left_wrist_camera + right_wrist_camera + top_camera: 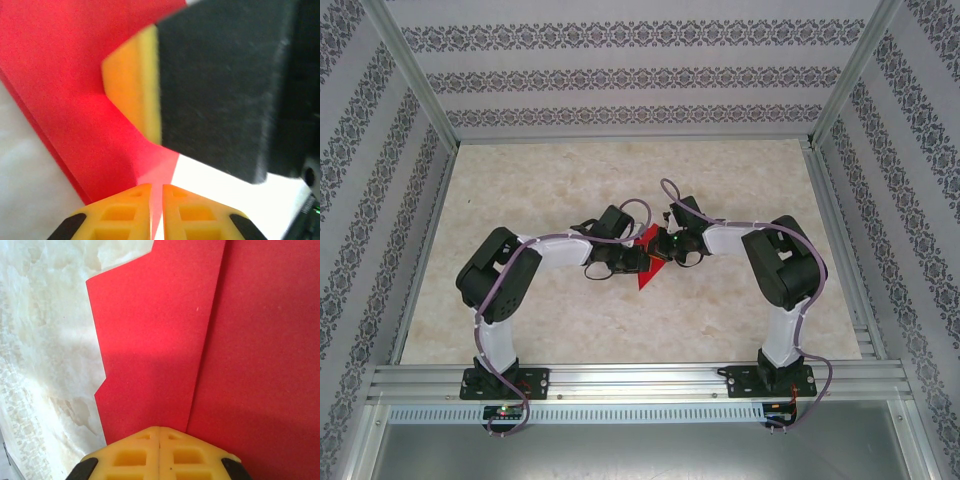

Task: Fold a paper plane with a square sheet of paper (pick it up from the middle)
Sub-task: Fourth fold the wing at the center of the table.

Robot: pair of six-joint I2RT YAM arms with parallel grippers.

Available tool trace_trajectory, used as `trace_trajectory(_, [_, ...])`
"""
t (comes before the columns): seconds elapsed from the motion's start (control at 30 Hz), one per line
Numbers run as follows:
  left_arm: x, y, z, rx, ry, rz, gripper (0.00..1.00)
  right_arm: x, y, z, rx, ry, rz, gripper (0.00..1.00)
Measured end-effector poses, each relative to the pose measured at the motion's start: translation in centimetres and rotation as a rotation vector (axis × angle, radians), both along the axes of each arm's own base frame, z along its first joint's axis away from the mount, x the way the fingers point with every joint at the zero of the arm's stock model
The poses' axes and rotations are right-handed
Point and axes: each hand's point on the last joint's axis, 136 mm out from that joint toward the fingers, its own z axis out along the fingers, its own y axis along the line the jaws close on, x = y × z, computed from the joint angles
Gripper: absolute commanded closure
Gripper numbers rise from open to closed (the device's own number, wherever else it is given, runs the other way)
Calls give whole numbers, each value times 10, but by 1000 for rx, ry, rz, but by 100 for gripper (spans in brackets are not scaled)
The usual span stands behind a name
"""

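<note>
The square sheet of paper [647,272] is bright red and folded into a narrow pointed shape, lying mid-table between both arms. In the right wrist view the paper [150,340] shows a long crease and a stepped left edge. My right gripper [159,430] is shut, its tips resting on the paper. In the left wrist view, one of the right gripper's fingers [131,80] presses onto the red paper [60,75]. My left gripper [156,187] has its jaws a narrow slit apart, with a corner of the paper running into the slit. Seen from above, the left gripper [640,260] and right gripper [660,250] meet at the paper.
The pale marble-patterned table [570,180] is walled by patterned panels behind and on both sides. An aluminium rail [640,380] carrying the arm bases runs along the near edge. Both arms bend inward over the middle.
</note>
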Motion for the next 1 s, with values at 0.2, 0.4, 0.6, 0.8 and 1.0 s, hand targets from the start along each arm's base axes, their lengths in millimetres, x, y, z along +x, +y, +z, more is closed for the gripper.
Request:
trace_trajectory(0.2, [-10,-1,-2,-31,40,-1,84,0,0,0,-6,-1,12,100])
trace_trajectory(0.4, [-11,0,-3,-30,46,0,84,0,0,-1,-6,8,12,100])
trace_trajectory(0.6, [-11,3,-6,-12,47,7,86,1,0,-1,-3,19,16,100])
trace_trajectory(0.8, [-13,8,-11,13,49,7,87,2,0,-1,0,27,16,100])
trace_trajectory(1.0, [-13,11,-14,32,44,12,88,1,0,-1,4,30,18,100])
